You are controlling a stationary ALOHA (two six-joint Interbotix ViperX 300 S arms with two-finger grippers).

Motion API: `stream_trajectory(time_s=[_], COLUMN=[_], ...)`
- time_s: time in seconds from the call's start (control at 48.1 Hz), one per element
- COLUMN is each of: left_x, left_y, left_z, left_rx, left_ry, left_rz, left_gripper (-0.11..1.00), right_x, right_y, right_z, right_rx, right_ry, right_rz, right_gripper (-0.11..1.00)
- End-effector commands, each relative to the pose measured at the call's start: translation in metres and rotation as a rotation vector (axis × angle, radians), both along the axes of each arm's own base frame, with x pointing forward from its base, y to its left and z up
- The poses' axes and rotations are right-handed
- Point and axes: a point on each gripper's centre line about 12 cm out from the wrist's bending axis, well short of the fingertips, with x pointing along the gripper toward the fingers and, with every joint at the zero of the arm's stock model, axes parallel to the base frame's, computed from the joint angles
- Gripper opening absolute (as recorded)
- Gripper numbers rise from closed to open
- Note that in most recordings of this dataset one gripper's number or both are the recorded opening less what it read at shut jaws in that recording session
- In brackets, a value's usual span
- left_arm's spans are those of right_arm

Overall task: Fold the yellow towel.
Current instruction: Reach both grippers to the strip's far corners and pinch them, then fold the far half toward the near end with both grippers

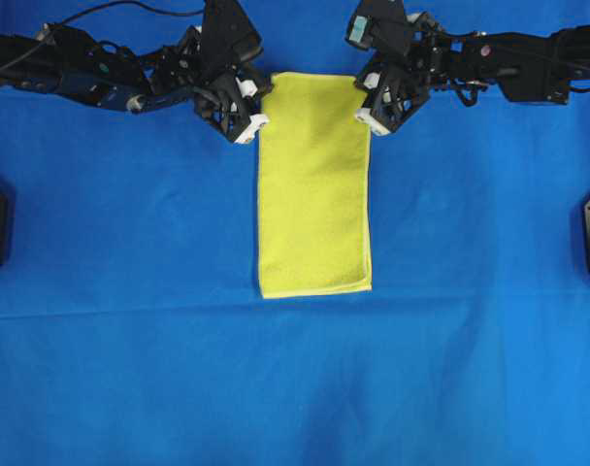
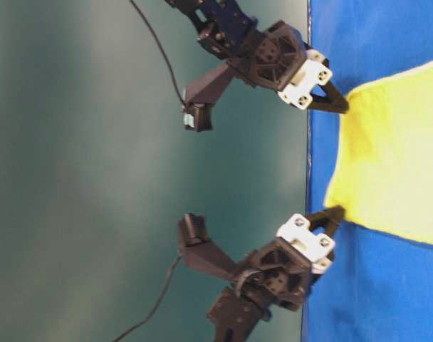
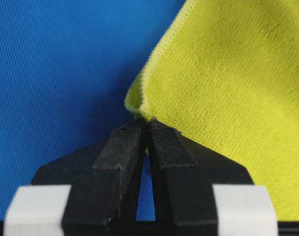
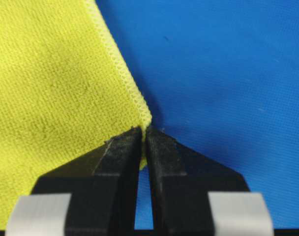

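Yellow towel (image 1: 314, 184) lies flat on the blue cloth (image 1: 130, 320) covering the bench, folded to a long narrow rectangle, long side running far to near, roughly centred left-right in the overhead view. Fabric is fuzzy microfibre with short nap; a lighter stitched hem runs along the edges, clear in both wrist views. Near end squared off, a thin hem line visible at the near edge. Blue cloth is smooth, fine woven ribbing, a few soft creases. Left gripper (image 1: 259, 105) sits at the towel's far left corner, black angular fingers with white blocks behind; jaws pressed together and pinching that corner, where the hem curls up into a small folded lip in the left wrist view (image 3: 144, 123). Right gripper (image 1: 364, 101) sits at the far right corner, jaws likewise pressed together on the hemmed corner tip (image 4: 143, 129). Table-level view shows both black wedge-shaped fingertips meeting the towel's corners, the cloth between them slightly lifted.
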Motion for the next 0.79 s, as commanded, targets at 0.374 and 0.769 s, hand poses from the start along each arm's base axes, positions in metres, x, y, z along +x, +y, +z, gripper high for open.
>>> stream_trajectory(time_s=[0.374,0.769], left_x=[0.000,0.001], left_y=[-0.004,-0.044], left_z=[0.063,0.074], left_rx=[0.082,0.054], left_ry=[-0.083,-0.034], left_rz=[-0.032,-0.127], left_gripper=[0.03,0.03], right_x=[-0.012,-0.010], right_y=[0.003,0.047], right_z=[0.066,0.081], right_rx=[-0.079,-0.073], right_ry=[-0.109,-0.142], right_rz=[-0.018,0.069], right_gripper=[0.06,0.06])
